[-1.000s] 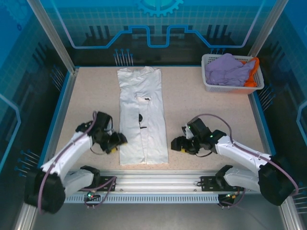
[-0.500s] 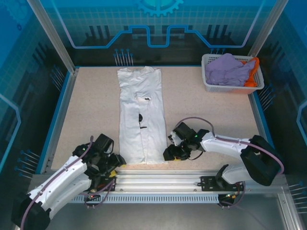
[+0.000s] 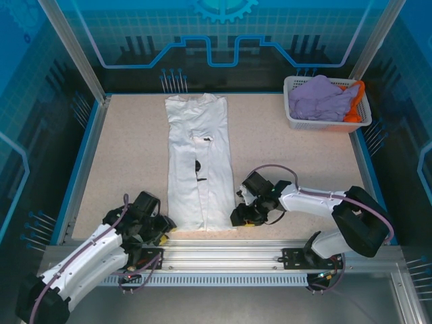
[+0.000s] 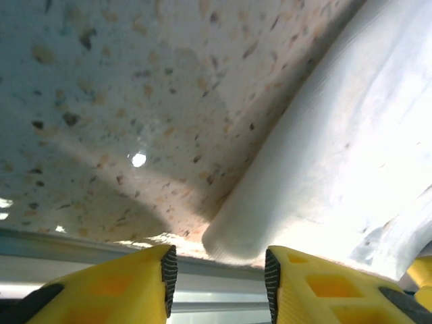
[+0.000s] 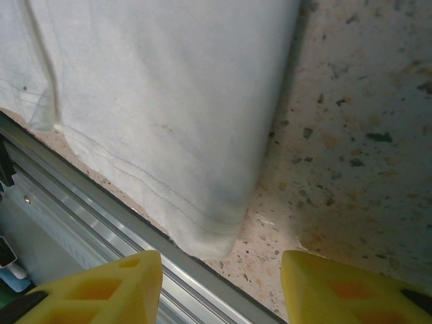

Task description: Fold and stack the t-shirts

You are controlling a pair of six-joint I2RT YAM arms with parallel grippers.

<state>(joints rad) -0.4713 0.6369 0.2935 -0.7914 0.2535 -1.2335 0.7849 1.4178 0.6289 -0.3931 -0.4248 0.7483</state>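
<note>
Left pincer (image 4: 217, 262) and right pincer (image 5: 221, 268) dropped, closing, at near corners of white t-shirt (image 3: 199, 155)

orange t-shirt (image 3: 359, 90) — mostly buried, chest marks (image 3: 198, 165) — unreadable

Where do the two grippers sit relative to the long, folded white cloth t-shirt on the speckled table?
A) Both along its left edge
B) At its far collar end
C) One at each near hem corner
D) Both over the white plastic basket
C: the top view shows the left gripper and right gripper flanking the near hem of the white t-shirt, and each wrist view shows a hem corner just ahead of the yellow fingers.
</note>
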